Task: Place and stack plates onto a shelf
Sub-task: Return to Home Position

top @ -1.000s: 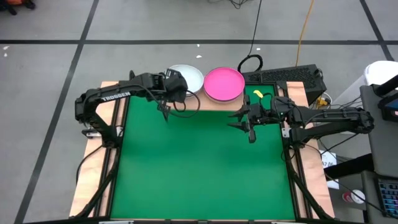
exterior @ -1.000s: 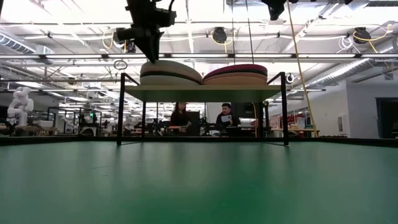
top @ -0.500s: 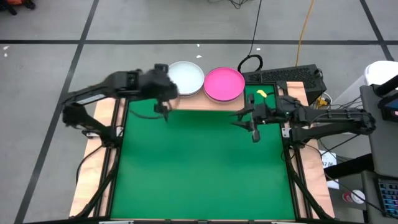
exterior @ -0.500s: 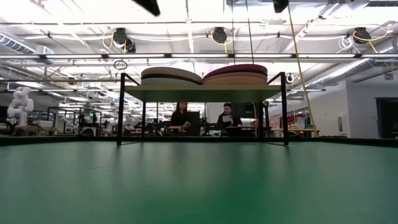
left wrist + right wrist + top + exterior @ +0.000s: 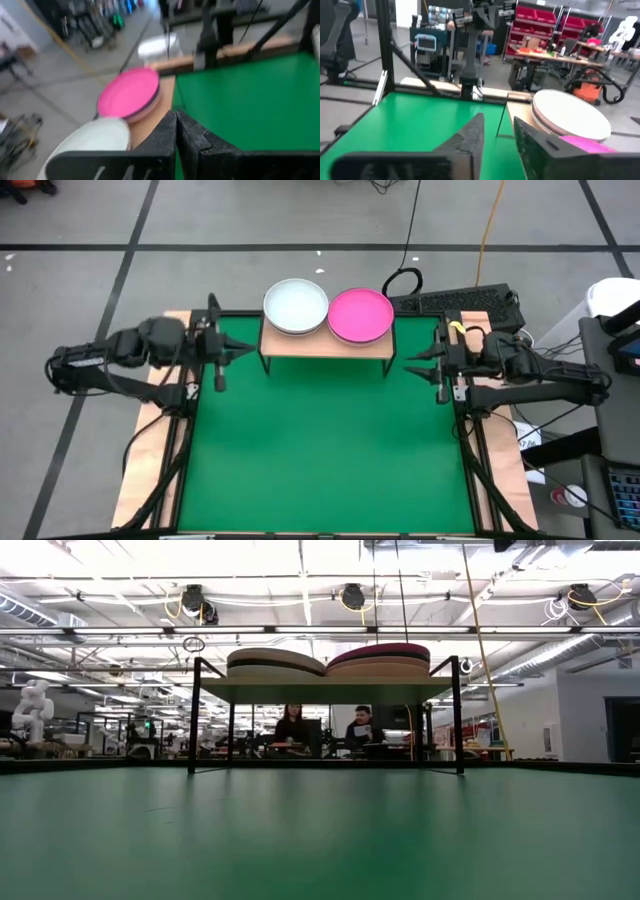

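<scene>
The shelf [image 5: 322,346], a light wooden board on thin black legs, stands at the far edge of the green mat. Two stacks of plates sit on it side by side: the left stack is topped by a pale white plate [image 5: 296,307], the right by a bright magenta one [image 5: 360,316]. The low view shows both stacks [image 5: 275,662] [image 5: 378,659] resting flat on the board. My left gripper [image 5: 240,348] is left of the shelf, shut and holding nothing [image 5: 176,127]. My right gripper [image 5: 413,364] is right of the shelf, its fingers a little apart [image 5: 497,131] and bare.
The green mat [image 5: 330,450] lies in front of the shelf. A dark keyboard [image 5: 455,302] and a black cable loop [image 5: 402,280] lie behind the shelf at the far right. Two people [image 5: 290,726] [image 5: 364,728] sit in the room beyond.
My left gripper has risen off the white-topped stack and drawn back toward the table's left edge. My right gripper has drawn back toward the right edge. The left stack's top plate, tilted up before, has dropped flat; the right stack has stayed where it was on the shelf.
</scene>
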`<control>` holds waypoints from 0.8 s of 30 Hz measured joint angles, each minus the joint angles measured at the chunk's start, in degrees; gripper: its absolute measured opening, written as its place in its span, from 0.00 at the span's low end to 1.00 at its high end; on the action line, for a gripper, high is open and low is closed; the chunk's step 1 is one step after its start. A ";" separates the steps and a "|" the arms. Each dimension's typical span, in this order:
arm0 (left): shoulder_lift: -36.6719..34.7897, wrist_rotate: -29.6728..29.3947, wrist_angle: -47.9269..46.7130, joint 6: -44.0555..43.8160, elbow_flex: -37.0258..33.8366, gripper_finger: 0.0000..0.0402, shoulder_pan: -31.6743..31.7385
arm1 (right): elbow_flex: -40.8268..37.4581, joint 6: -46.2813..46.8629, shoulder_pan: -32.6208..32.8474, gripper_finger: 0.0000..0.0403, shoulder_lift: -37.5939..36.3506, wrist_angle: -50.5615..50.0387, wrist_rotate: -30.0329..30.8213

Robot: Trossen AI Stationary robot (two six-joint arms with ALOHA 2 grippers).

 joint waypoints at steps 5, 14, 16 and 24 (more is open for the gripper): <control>-8.46 0.09 20.10 0.31 -17.65 0.01 -3.24 | -7.06 0.01 0.00 0.06 -5.02 3.92 -0.08; -16.52 0.20 38.24 0.05 -37.80 0.01 -6.23 | -26.55 -1.53 0.00 0.02 -15.41 21.24 0.01; -18.38 0.32 40.40 0.05 -40.98 0.01 -6.51 | -28.79 -1.89 0.00 0.01 -17.51 22.60 0.36; -27.98 0.29 44.72 0.03 -49.07 0.01 -6.61 | -31.44 -3.03 -0.02 0.00 -26.74 20.34 7.94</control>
